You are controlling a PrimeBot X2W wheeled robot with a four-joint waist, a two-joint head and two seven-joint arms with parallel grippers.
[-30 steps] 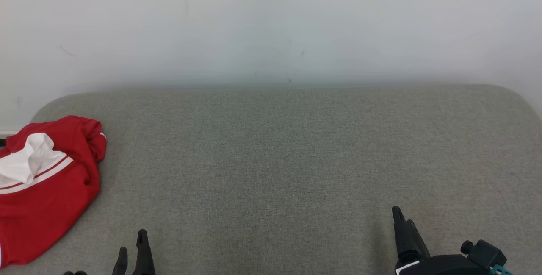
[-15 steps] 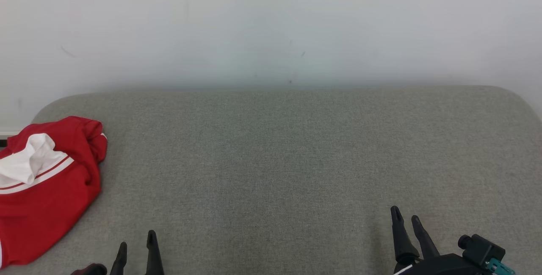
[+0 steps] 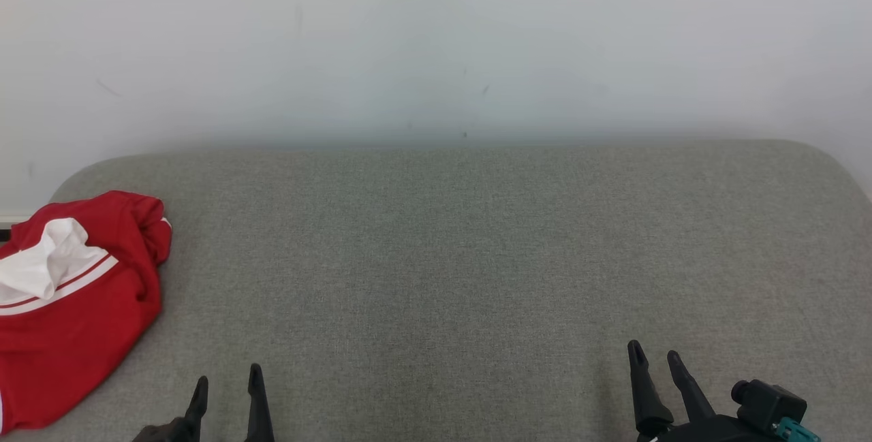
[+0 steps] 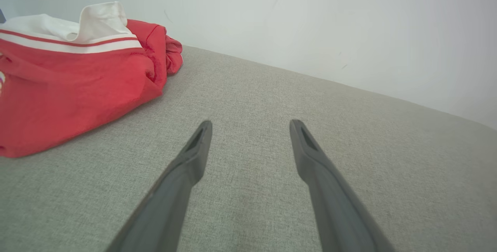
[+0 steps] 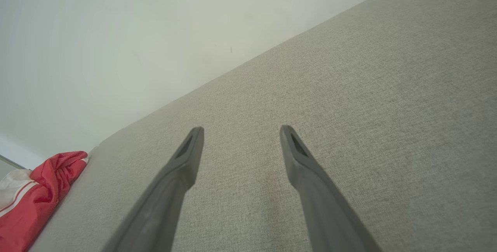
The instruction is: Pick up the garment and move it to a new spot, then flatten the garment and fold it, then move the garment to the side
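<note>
Head view, nearest first: the dark two-fingered left gripper (image 3: 228, 374) and right gripper (image 3: 654, 349) sit low over the grey woven-fabric cushion (image 3: 443, 258), each with fingers parted, holding nothing. Well left lies the crumpled red garment (image 3: 75, 319) with white collar and stripe, a white wall (image 3: 436, 40) behind.

Left pincer (image 3: 228, 377) and right pincer (image 3: 654, 350): 2 dark tapered fingers each; black, teal-tipped fitting (image 3: 768, 402) beside right.
</note>
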